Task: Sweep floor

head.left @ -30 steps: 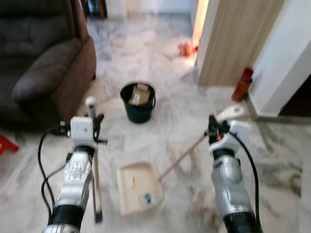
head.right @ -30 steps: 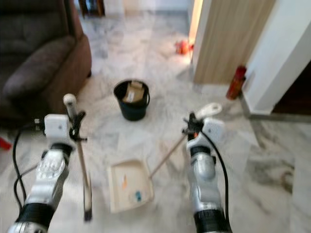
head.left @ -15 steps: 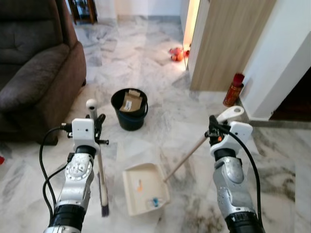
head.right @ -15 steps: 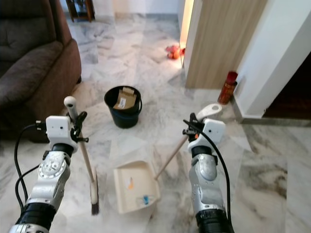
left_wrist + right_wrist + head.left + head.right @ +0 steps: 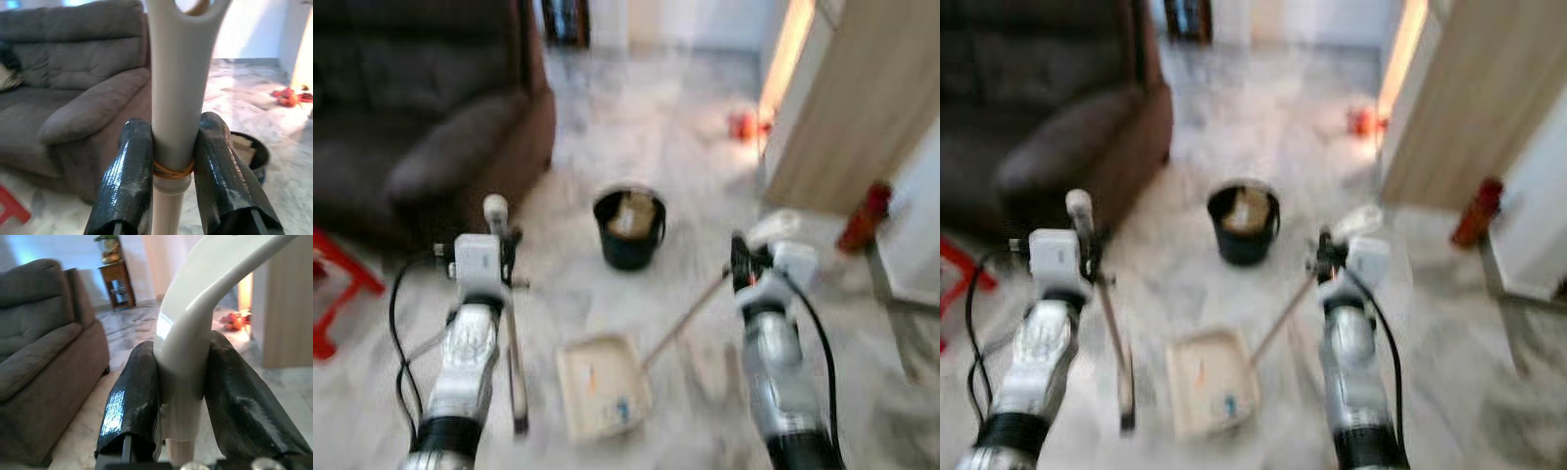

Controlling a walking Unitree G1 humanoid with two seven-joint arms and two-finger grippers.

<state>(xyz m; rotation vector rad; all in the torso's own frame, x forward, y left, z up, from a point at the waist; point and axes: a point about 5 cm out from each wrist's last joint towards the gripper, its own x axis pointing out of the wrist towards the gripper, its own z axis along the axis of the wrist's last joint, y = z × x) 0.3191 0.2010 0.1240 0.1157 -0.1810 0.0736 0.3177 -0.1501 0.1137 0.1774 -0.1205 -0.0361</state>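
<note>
My left gripper (image 5: 171, 161) is shut on the white handle of a small broom (image 5: 514, 352), whose dark bristles rest on the marble floor beside my left arm. Its fingers (image 5: 124, 186) clamp the handle just above an orange rubber band. My right gripper (image 5: 181, 396) is shut on the white grip of a dustpan handle (image 5: 690, 308), a wooden stick slanting down to the cream dustpan (image 5: 599, 387). The pan lies flat on the floor between my arms, with small bits of debris in it. A black bucket (image 5: 628, 227) holding cardboard stands beyond the pan.
A dark brown sofa (image 5: 421, 127) fills the left side. A red stool (image 5: 337, 294) sits at the far left edge. A wooden door panel (image 5: 847, 108) and a red bottle (image 5: 860, 215) stand at the right, a small orange object (image 5: 741, 123) lies by the doorway.
The whole picture has shifted and blurred, so the camera moved; sofa and bucket now sit further right. Both grippers keep their hold, and broom and dustpan stay in the same places relative to my arms.
</note>
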